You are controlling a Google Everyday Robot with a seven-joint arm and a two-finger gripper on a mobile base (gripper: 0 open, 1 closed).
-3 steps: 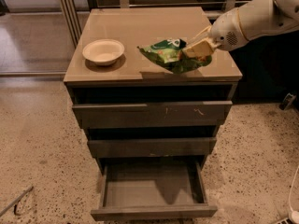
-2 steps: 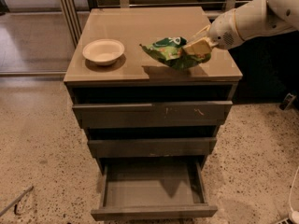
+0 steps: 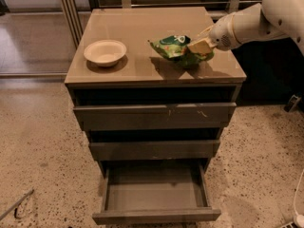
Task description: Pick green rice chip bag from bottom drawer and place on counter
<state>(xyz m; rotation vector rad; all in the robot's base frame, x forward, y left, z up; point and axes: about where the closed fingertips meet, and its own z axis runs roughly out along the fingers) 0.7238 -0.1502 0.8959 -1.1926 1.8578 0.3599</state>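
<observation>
The green rice chip bag (image 3: 172, 46) is at the right side of the tan counter (image 3: 142, 25), tilted, with its shadow just beneath it. My gripper (image 3: 200, 46) reaches in from the right on a white arm and is shut on the bag's right end. I cannot tell whether the bag's lower edge touches the counter. The bottom drawer (image 3: 156, 216) is pulled out and its grey inside shows nothing in it.
A cream bowl (image 3: 105, 52) stands on the counter's left side. The two taller drawers (image 3: 154, 115) above the bottom one are slightly ajar. Speckled floor surrounds the cabinet, and a railing runs behind it. A cable (image 3: 298, 208) lies at the lower right.
My gripper and the bag have shifted slightly toward the back of the counter. The bowl and drawers have not moved.
</observation>
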